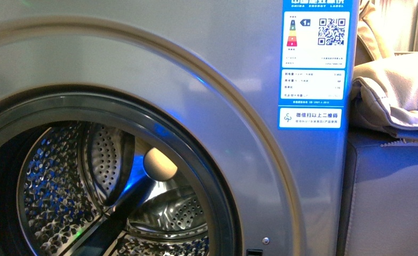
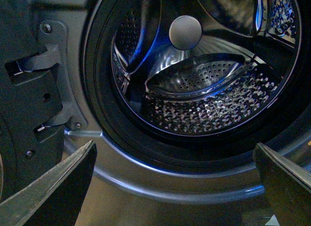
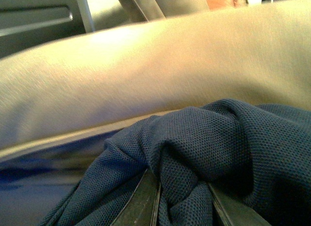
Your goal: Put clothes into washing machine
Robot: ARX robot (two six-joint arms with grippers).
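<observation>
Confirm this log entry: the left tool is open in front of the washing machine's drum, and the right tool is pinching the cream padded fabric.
One error: the right tool pinches the dark blue garment, not the cream padded fabric behind it, as the right wrist view shows. The left tool is open in front of the drum of the washing machine.

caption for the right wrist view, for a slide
Right gripper, jaws shut on the bunched dark blue garment, cream padded fabric behind
</observation>
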